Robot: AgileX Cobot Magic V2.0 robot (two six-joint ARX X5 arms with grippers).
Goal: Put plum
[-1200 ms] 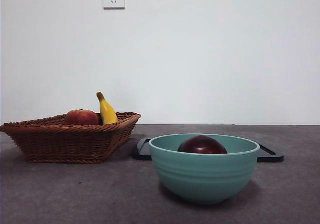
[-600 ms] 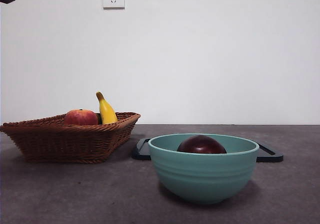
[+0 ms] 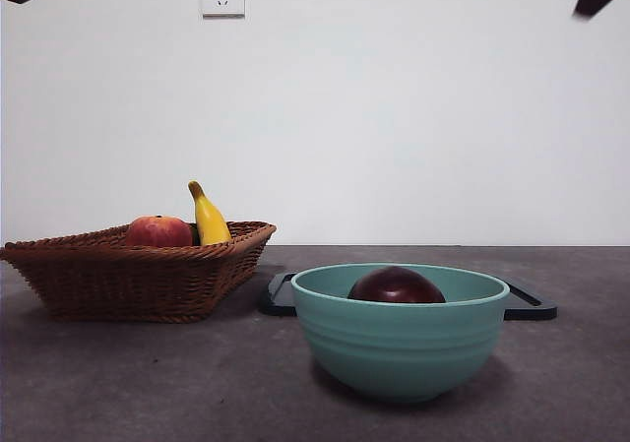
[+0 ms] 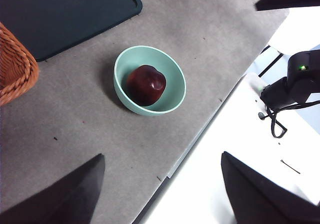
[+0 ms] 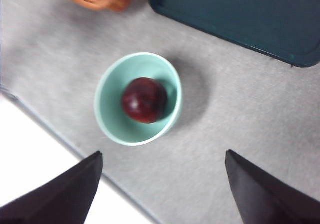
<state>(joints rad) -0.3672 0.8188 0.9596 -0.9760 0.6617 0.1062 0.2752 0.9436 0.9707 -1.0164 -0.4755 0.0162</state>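
Plum (image 4: 145,84) in teal bowl (image 4: 172,103), well below both pincers, L pincer (image 4: 162,194) & R pincer (image 5: 162,189) wide open, empty.

Lab: bare white wall (image 3: 413,117), grey test table (image 3: 148,383).

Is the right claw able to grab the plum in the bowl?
Probably yes: the right claw is open, high above the plum, which lies uncovered in the bowl.
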